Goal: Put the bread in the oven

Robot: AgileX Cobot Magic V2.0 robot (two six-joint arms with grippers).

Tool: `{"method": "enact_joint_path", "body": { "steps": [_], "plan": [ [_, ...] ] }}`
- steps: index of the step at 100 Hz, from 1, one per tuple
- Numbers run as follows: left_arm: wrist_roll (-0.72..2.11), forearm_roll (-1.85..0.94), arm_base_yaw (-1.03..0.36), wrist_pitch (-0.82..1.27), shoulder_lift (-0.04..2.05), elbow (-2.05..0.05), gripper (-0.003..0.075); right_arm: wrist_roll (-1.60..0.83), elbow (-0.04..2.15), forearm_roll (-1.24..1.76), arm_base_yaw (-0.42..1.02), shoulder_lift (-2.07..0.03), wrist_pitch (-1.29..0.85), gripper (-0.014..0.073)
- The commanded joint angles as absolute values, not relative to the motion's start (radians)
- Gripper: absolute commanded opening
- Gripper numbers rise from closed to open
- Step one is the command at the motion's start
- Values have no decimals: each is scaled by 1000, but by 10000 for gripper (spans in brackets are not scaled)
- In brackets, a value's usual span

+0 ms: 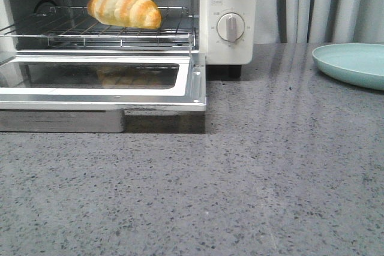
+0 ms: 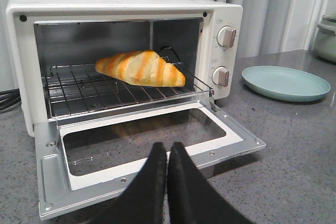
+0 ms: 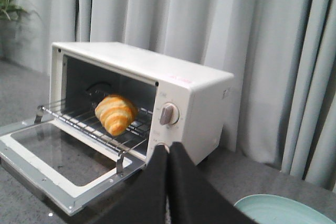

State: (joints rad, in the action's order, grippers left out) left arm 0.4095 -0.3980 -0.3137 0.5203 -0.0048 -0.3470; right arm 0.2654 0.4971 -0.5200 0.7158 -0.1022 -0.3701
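Front view: the glossy golden-brown croissant-shaped bread (image 1: 125,6) with cream stripes is seen lying on the wire rack (image 1: 99,31) inside the cream-white toaster oven (image 1: 227,40), whose glass door (image 1: 102,81) hangs open. It is judged light, soft and easily crushed, best held gently across its thick middle. Both the left gripper (image 2: 167,153) and the right gripper (image 3: 168,151) are closed on nothing, jaws pressed together. A pale teal plate (image 1: 354,64) rests on the grey tabletop (image 1: 240,196).

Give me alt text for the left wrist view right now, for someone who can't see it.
A striped golden bread lies on the wire rack inside the white oven, whose glass door hangs fully open. The left gripper sits shut and empty in front of the door, and a pale blue plate rests on the grey counter beside the oven.
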Motion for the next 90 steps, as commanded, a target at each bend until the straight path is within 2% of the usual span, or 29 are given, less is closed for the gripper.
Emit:
{"method": "enact_joint_path", "body": {
  "steps": [1,52,74,90],
  "plan": [
    [400,-416,-318,442,-2,-366,-21,255,522,-540,711,-75,-324,-60],
    [400,-416,-318,442,-2,-366,-21,255,521,-488,711,-68,-333,-60],
    [400,-432,-318,436,-2,-279,-22,255,521,-488,711,-68,-333,-60],
    [398,-345,-287,240,-11,-184,-21,255,521,-488,711,-68,-333,-60]
  ]
}}
